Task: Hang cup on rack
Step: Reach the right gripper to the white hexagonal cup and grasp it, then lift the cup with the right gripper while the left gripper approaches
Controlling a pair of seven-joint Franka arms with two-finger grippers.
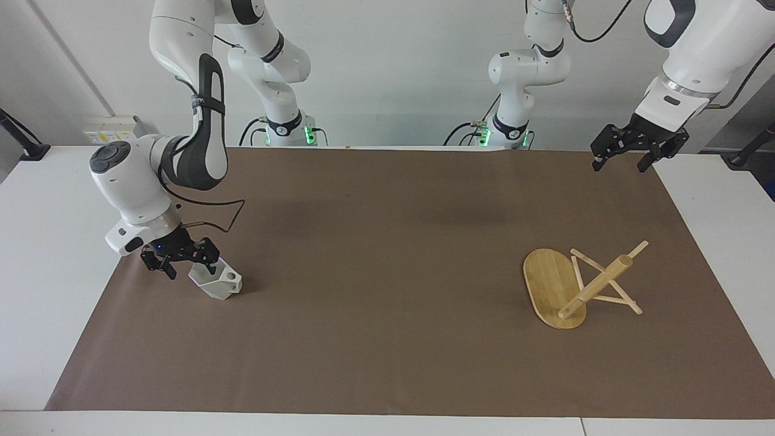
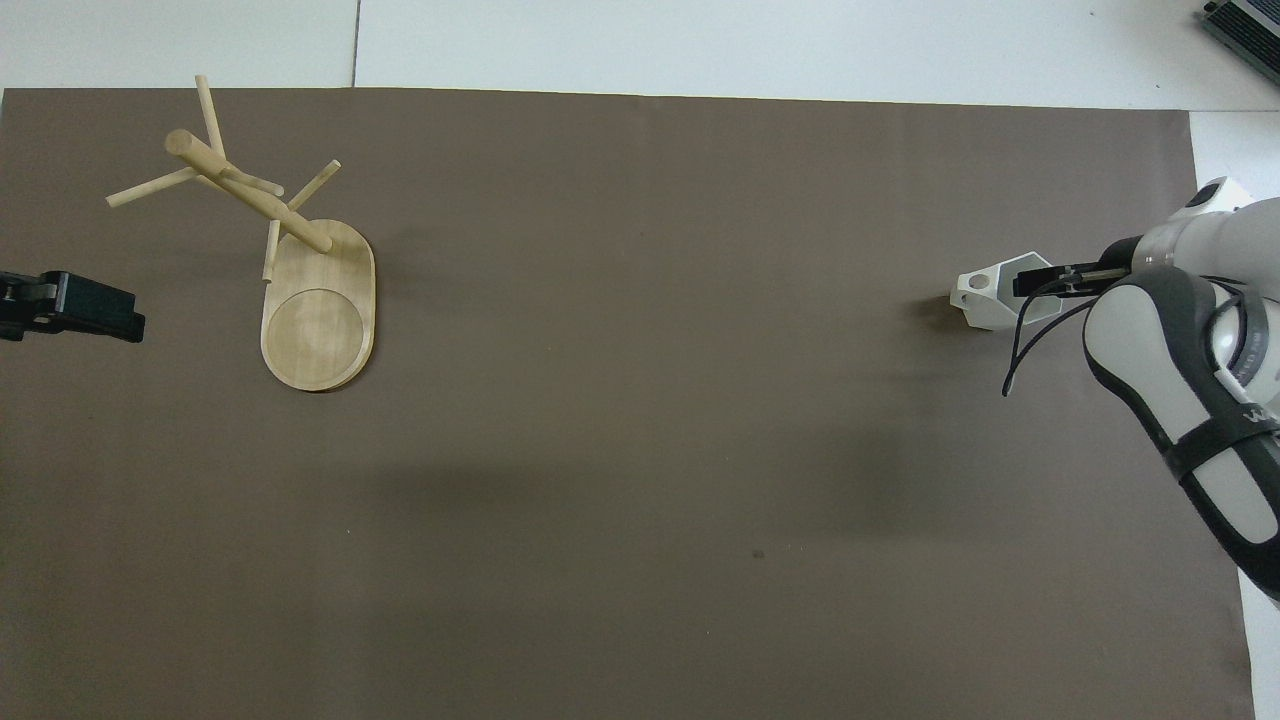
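**Right arm's end.** The right gripper (image 1: 183,266) is low at the white faceted cup (image 1: 218,283), which sits on the counter (image 1: 36,254) near that end. Its blocky, pierced handle points toward the counter's middle. The jaws are released and spread at the rim on the side away from the handle. In the overhead view one finger lies over the cup's mouth. Nothing is grasped yet.

**Left arm's end.** The bamboo mug rack (image 1: 548,284) stands on its oval base, well apart from the cup, with thin pegs crossing the pole. The left gripper (image 1: 619,163) waits high above the mat's side edge, jaws released, empty.

**Risks.**
- A grip on one thin, angled wall may slip or rotate, since the facets give the jaws uneven seating.
- Closing off-centre could push the light cup along the mat or tip it.
- The handle hole is small and the pegs are slender. A cup that is skewed in the grip would probably miss the peg or knock the rack over.

**Surface and room.** A brown paper mat (image 1: 387,363) covers most of the white counter and lies flat. A plain white wall stands at the robots' end. Cables run from the arm bases, which show green lights.
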